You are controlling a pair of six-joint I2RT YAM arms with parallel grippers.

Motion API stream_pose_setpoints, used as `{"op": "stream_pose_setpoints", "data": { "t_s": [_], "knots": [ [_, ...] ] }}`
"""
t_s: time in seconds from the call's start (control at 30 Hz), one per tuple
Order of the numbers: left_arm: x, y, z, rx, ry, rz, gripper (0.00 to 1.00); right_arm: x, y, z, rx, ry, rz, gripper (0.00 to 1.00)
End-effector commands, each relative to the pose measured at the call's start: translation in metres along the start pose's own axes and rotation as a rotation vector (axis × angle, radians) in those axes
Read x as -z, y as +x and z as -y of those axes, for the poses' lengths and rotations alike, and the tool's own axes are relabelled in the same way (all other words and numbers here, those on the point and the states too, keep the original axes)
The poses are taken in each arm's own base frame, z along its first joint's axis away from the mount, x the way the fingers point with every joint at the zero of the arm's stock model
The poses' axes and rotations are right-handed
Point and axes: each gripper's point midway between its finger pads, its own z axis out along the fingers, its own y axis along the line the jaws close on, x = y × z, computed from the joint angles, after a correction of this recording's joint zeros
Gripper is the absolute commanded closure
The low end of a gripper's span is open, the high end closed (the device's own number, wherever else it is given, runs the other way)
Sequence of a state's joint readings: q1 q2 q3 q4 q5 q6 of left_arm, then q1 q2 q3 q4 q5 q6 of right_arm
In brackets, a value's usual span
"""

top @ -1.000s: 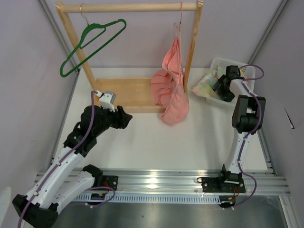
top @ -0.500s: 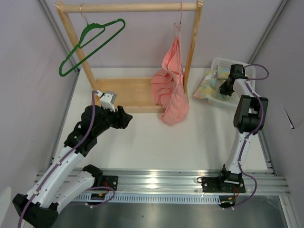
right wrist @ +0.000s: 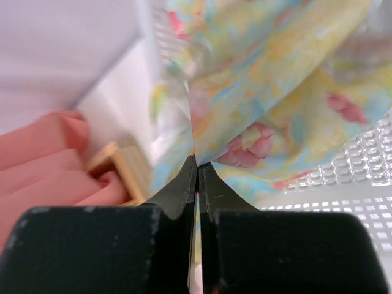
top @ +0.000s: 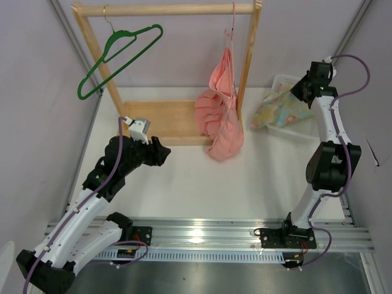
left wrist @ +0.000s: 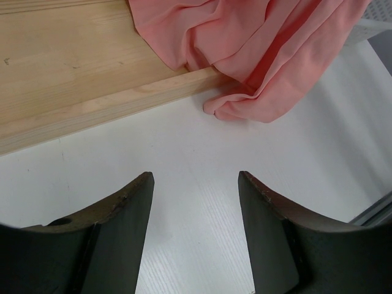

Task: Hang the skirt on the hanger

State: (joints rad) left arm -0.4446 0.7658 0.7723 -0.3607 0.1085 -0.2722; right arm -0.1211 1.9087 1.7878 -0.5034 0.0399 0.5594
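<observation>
White table [top: 257, 177], lilac walls. Nearest, the left gripper [top: 164, 151] is held over bare tabletop, jaws wide apart and empty. Far right, the right gripper [right wrist: 196, 162] is pinched tight on a fold of the skirt [top: 278, 109], which is drawn partly up out of the white basket [top: 294, 131]. Step judged: pickup. Next, carriage is required leftward past the pink garment [top: 222, 119] to the hanger [top: 117, 40] on the far-left rail [top: 171, 9].

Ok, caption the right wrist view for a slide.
Right gripper shut on a fold of the floral skirt over the white perforated basket, salmon-pink garment at left.
</observation>
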Motion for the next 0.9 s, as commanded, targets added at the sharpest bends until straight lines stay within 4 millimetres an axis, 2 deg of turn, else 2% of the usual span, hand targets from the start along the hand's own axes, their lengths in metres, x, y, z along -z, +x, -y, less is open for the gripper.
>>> {"op": "stream_pose_setpoints", "data": {
  "t_s": [0.0,0.13,0.17,0.23,0.27,0.33,0.37,0.47,0.5,0.57,0.6,0.67,0.77,0.87],
  "knots": [
    [0.002,-0.011,0.001,0.009,0.004,0.042,0.37,0.053,-0.043,-0.035,0.032,-0.107,0.127,1.00],
    [0.003,-0.012,0.001,0.008,0.003,0.047,0.37,0.104,-0.061,-0.057,0.055,-0.183,0.203,1.00],
    [0.003,-0.012,0.001,0.008,0.003,0.047,0.37,0.127,-0.068,-0.066,0.064,-0.213,0.236,1.00],
    [0.002,-0.011,0.001,0.008,0.004,0.043,0.37,0.152,-0.074,-0.073,0.076,-0.236,0.275,1.00],
    [0.002,-0.011,0.001,0.008,0.004,0.043,0.37,0.176,-0.076,-0.082,0.089,-0.268,0.302,1.00],
    [0.002,-0.012,0.001,0.008,0.005,0.046,0.37,0.198,-0.078,-0.087,0.098,-0.288,0.327,1.00],
    [0.002,-0.012,0.001,0.008,0.004,0.045,0.37,0.221,-0.079,-0.094,0.107,-0.323,0.352,1.00],
    [0.003,-0.012,0.001,0.007,0.003,0.047,0.37,0.250,-0.080,-0.093,0.115,-0.337,0.377,1.00],
    [0.003,-0.013,0.001,0.007,0.005,0.051,0.37,0.273,-0.076,-0.102,0.128,-0.373,0.396,1.00],
    [0.004,-0.015,0.001,0.004,0.003,0.058,0.37,0.289,-0.072,-0.098,0.133,-0.377,0.402,1.00],
    [0.004,-0.014,0.002,0.004,0.005,0.057,0.37,0.309,-0.072,-0.098,0.132,-0.402,0.420,1.00],
    [0.005,-0.014,0.001,0.001,0.004,0.056,0.37,0.321,-0.065,-0.095,0.132,-0.420,0.407,1.00],
    [0.005,-0.017,0.002,-0.006,0.008,0.060,0.37,0.343,-0.052,-0.102,0.148,-0.483,0.378,1.00],
    [0.008,-0.023,0.007,-0.006,0.023,0.063,0.37,0.356,-0.038,-0.106,0.171,-0.513,0.353,1.00]
  ]
}}
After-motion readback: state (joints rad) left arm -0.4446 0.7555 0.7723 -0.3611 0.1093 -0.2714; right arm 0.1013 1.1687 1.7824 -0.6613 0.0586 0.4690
